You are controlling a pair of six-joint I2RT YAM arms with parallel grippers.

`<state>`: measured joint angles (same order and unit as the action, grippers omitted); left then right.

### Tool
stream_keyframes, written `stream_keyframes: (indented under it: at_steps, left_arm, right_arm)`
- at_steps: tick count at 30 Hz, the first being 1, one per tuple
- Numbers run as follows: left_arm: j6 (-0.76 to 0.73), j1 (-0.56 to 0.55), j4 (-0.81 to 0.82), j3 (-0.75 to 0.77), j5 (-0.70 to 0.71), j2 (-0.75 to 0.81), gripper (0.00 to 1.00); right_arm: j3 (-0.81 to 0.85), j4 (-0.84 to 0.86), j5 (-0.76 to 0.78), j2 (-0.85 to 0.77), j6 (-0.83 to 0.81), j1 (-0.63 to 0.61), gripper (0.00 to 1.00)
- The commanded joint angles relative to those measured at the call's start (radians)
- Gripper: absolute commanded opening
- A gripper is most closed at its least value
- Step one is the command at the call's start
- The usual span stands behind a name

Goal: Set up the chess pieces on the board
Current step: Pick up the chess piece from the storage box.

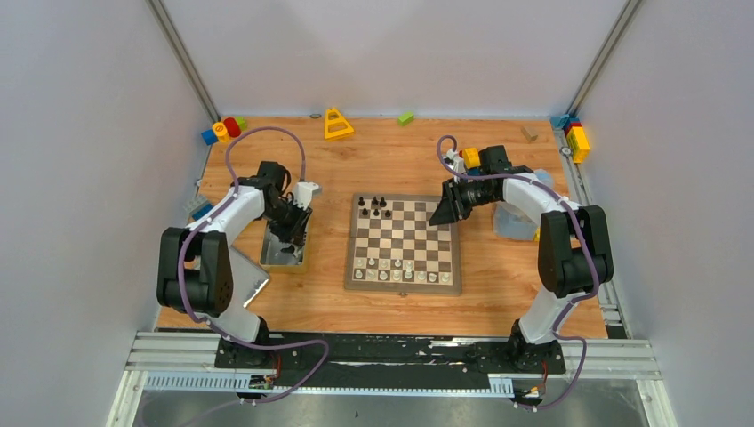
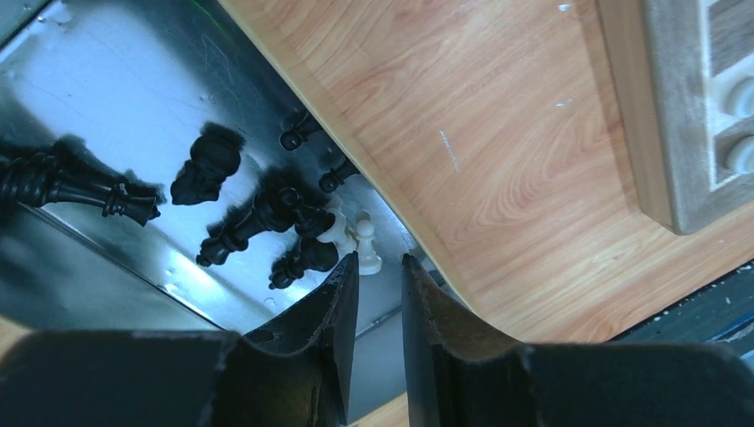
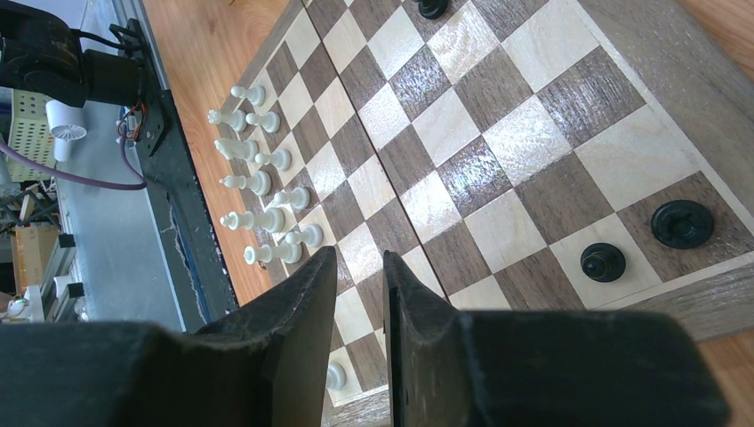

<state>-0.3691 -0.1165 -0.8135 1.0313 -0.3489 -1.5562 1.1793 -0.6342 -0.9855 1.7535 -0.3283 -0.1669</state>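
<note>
The board [image 1: 449, 267] lies mid-table. White chess pieces [image 1: 396, 269] fill its near rows, and a few black chess pieces [image 1: 376, 206] stand at its far left corner. My left gripper [image 1: 292, 233] hangs over the silver tin [image 1: 272, 256]. In the left wrist view, the left gripper [image 2: 380, 260] is narrowly open and empty, just above white pawns [image 2: 366, 245] lying among black pieces [image 2: 258, 218]. My right gripper [image 1: 442, 213] hovers over the board's far right corner. In the right wrist view, the right gripper [image 3: 359, 256] is slightly open and empty, with two black pieces [image 3: 682, 223] nearby.
Colourful toy blocks sit along the back edge: a yellow triangle [image 1: 338, 124], a green block [image 1: 405, 117], a cluster at the left [image 1: 222, 130] and another at the right [image 1: 576, 138]. The tin's flat lid [image 1: 252, 294] lies near the left arm.
</note>
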Motion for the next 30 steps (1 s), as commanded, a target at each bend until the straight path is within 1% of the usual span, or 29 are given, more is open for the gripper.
stream_keyframes:
  at_steps: [1, 18, 27, 30]
  left_arm:
    - [-0.025, -0.009, 0.039, 0.002, 0.041, -0.041, 0.32]
    - [-0.033, -0.011, 0.074, -0.015, 0.104, -0.115, 0.33]
    - [-0.051, -0.012, 0.087, -0.042, 0.136, -0.115, 0.34]
    - [-0.056, -0.011, 0.097, -0.049, 0.140, -0.122, 0.31]
  right_arm:
    - [0.037, 0.002, -0.005, -0.008, -0.034, -0.001, 0.27]
    - [0.042, -0.004, -0.009, 0.000, -0.037, -0.001, 0.27]
    - [0.045, -0.008, -0.014, 0.006, -0.038, -0.001, 0.27]
    - [0.045, -0.009, -0.015, 0.006, -0.038, -0.001, 0.27]
